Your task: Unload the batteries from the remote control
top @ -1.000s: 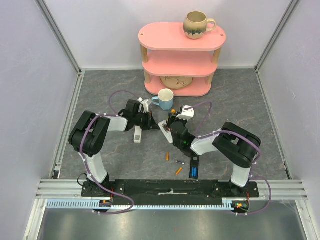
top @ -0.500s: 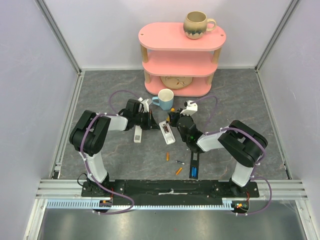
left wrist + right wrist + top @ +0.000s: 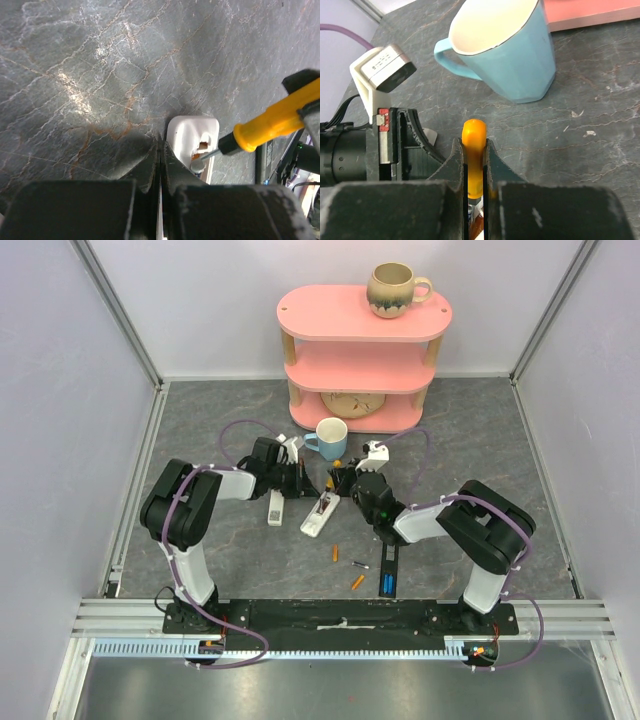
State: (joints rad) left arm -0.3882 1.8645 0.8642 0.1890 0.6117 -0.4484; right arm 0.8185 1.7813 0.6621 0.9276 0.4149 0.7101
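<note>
A white remote (image 3: 318, 517) lies tilted on the grey table, its battery bay open. In the left wrist view the remote (image 3: 192, 131) shows a round silvery cell end (image 3: 197, 167) in the bay, with the screwdriver's metal tip poking in. My right gripper (image 3: 348, 480) is shut on the orange-handled screwdriver (image 3: 473, 145). My left gripper (image 3: 161, 152) is shut, its tips at the remote's left edge. Loose batteries lie nearer the front: an orange one (image 3: 336, 553), a silvery one (image 3: 359, 564) and another orange one (image 3: 357, 582).
A second white piece (image 3: 275, 508) lies under the left gripper. A black remote (image 3: 388, 562) lies by the loose cells. A blue mug (image 3: 329, 437) stands just behind both grippers, close in the right wrist view (image 3: 505, 50). A pink shelf (image 3: 365, 360) carries a beige mug (image 3: 395, 288).
The white remote has swung round, its near end sliding left and toward the front. The right gripper with the screwdriver shifted slightly left. The left gripper stayed put.
</note>
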